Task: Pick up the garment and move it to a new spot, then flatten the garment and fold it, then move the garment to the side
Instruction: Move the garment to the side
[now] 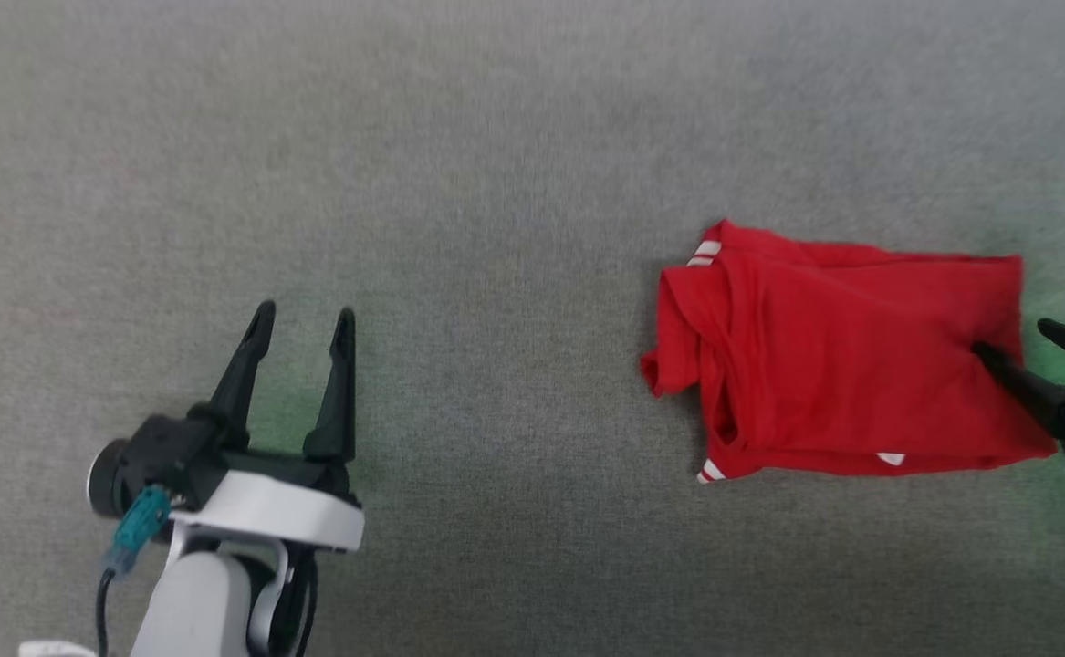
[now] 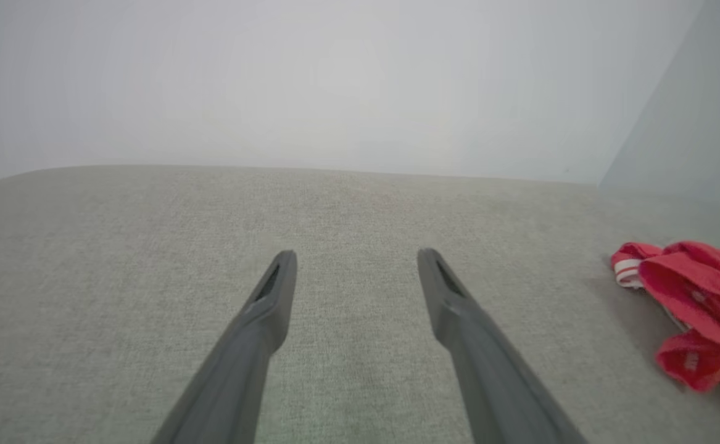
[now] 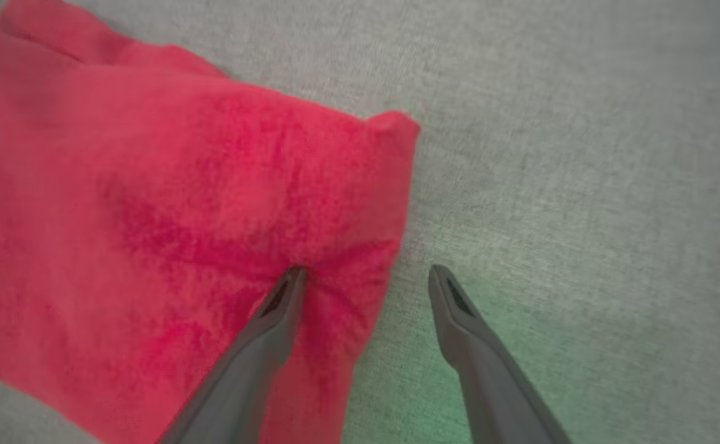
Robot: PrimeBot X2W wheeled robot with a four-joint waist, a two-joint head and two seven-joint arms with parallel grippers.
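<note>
The garment (image 1: 842,365), a red shirt with white striped bands, lies folded into a rough rectangle on the grey surface at the right of the head view; its bunched edge (image 2: 699,302) shows at the left wrist view's right side. My right gripper (image 1: 1025,342) is open at the garment's right edge, one finger pressing on the red cloth (image 3: 181,216), the other over bare surface beside it. In the right wrist view the right gripper (image 3: 366,274) straddles that edge. My left gripper (image 1: 304,324) stands open far to the left, nothing between its fingers (image 2: 279,290).
The grey fabric surface (image 1: 514,182) spreads in all directions around the garment. In the left wrist view its far edge (image 2: 335,169) meets a pale wall. A green glow lies on the cloth under each gripper.
</note>
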